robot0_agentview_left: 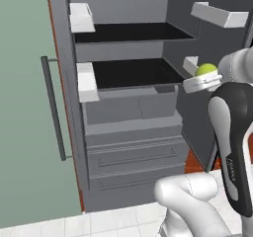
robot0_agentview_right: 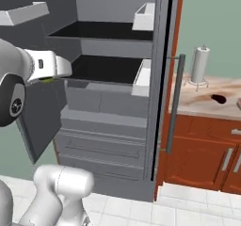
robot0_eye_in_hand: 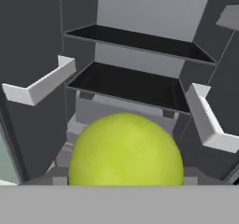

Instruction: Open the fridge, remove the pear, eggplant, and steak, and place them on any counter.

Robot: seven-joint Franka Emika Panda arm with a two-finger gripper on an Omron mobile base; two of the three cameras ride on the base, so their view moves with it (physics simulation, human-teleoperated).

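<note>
Here, the pear [robot0_eye_in_hand: 125,149] is grasped by the gripper [robot0_agentview_left: 201,79] before the open fridge [robot0_agentview_left: 131,132]; lettering on the arm cannot be read.

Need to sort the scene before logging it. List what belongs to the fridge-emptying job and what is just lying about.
Job:
fridge, doors open
pear, between the jaws
gripper
counter
dark oblong on the counter, perhaps the eggplant

Lying about:
paper towel roll on the counter

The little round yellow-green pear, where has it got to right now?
The round yellow-green pear sits at the robot's gripper, held in front of the open dark grey fridge, level with its lower black shelf; the hand view shows it close up.
</note>
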